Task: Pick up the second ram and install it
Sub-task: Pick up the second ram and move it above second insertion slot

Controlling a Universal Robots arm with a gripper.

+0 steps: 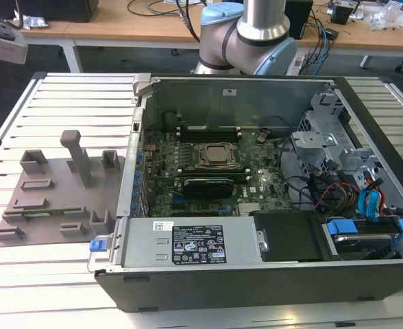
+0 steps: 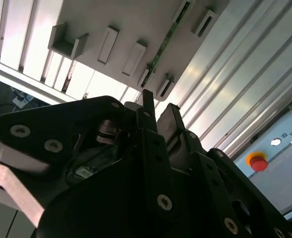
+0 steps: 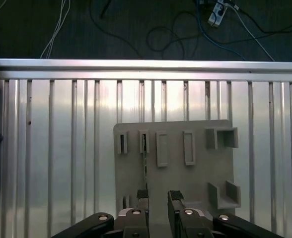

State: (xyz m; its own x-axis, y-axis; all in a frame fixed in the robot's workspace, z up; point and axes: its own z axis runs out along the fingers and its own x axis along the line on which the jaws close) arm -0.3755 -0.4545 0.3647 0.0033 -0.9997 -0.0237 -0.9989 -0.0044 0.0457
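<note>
The second ram [image 3: 145, 163] is a thin green stick standing on edge in the slotted holders of the grey tray [image 3: 195, 173], which lies on the slatted table. In the second wrist view the ram [image 2: 168, 39] shows as a narrow green edge across the tray [image 2: 131, 20]. My gripper [image 3: 158, 196] hovers above the tray's near end, open, with nothing between its black fingers [image 3: 142, 194]. One finger sits roughly in line with the ram's end, apart from it. In the second wrist view the gripper [image 2: 157, 111] points up at the tray.
In the exterior view the open computer case [image 1: 256, 274] lies right of the tray [image 1: 51, 171], with the CPU socket [image 1: 215, 156] and memory slots [image 1: 212, 131] exposed on its motherboard. A tall post [image 1: 78, 156] rises from the tray. The arm's base [image 1: 246, 38] stands behind the case.
</note>
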